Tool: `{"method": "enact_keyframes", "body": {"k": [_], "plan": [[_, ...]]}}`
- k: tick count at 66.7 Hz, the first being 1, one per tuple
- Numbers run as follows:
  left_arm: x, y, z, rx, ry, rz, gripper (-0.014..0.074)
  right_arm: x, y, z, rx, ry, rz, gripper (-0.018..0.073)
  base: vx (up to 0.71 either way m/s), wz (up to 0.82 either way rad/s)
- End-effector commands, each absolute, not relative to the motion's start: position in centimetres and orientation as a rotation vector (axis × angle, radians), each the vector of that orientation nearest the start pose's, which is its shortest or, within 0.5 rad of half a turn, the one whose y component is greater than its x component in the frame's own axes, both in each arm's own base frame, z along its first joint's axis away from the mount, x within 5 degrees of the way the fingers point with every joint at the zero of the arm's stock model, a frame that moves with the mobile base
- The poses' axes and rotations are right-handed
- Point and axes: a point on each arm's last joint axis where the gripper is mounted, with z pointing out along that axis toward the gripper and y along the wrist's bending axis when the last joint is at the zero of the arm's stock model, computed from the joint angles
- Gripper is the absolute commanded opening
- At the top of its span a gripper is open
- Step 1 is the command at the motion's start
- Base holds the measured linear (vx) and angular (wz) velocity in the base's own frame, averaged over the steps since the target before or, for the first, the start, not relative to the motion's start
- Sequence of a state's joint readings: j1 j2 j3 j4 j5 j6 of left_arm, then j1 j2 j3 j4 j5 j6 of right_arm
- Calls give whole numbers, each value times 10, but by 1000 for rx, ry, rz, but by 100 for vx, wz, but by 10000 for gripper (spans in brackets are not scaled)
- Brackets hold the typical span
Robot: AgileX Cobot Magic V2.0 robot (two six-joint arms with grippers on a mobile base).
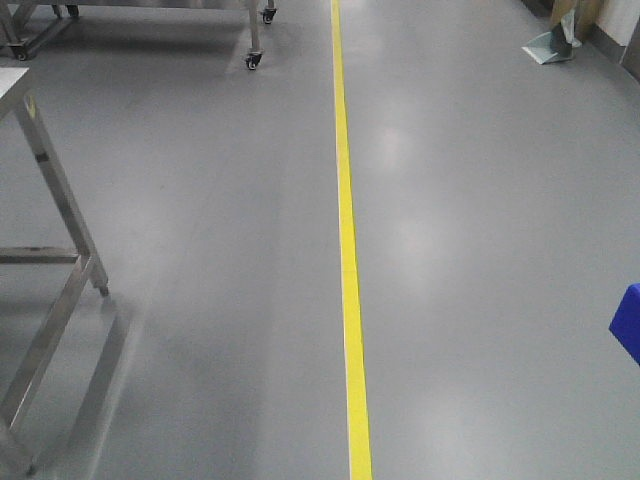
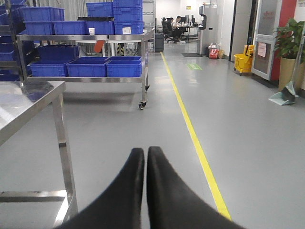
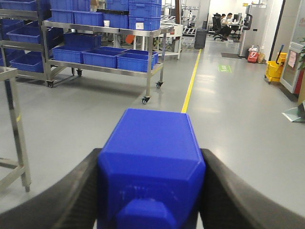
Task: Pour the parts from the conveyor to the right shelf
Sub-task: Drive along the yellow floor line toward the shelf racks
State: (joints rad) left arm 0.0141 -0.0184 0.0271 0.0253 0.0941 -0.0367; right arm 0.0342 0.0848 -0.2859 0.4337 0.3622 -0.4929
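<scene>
My right gripper (image 3: 151,157) is shut on one of the parts, a bright blue block (image 3: 150,143) with a round knob facing the camera. The black fingers (image 3: 71,191) press on both of its sides. A corner of that block (image 1: 628,322) pokes in at the right edge of the front view. With its two black fingers closed together and nothing between them, my left gripper (image 2: 145,152) is shut above the grey floor. The conveyor is out of view. Wheeled steel racks (image 3: 102,69) with blue bins stand ahead on the left; I cannot tell whether one is the right shelf.
A yellow floor line (image 1: 347,220) runs straight ahead. A stainless-steel table (image 2: 28,102) stands close on the left, its leg (image 1: 55,175) showing in the front view. A yellow mop bucket (image 2: 243,62), a potted plant (image 2: 290,43) and a dustpan (image 1: 550,45) line the right wall.
</scene>
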Motion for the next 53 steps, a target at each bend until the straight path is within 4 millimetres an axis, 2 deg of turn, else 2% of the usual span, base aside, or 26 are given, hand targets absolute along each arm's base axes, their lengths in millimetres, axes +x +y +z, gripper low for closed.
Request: {"method": "enact_keyframes", "body": {"k": [1, 53], "plan": [[54, 1, 212, -31, 1483, -7, -6, 46, 12, 288, -174, 1519, 53, -8, 75, 4], [54, 1, 212, -31, 1483, -7, -6, 46, 12, 288, -174, 1519, 53, -8, 78, -3]]}}
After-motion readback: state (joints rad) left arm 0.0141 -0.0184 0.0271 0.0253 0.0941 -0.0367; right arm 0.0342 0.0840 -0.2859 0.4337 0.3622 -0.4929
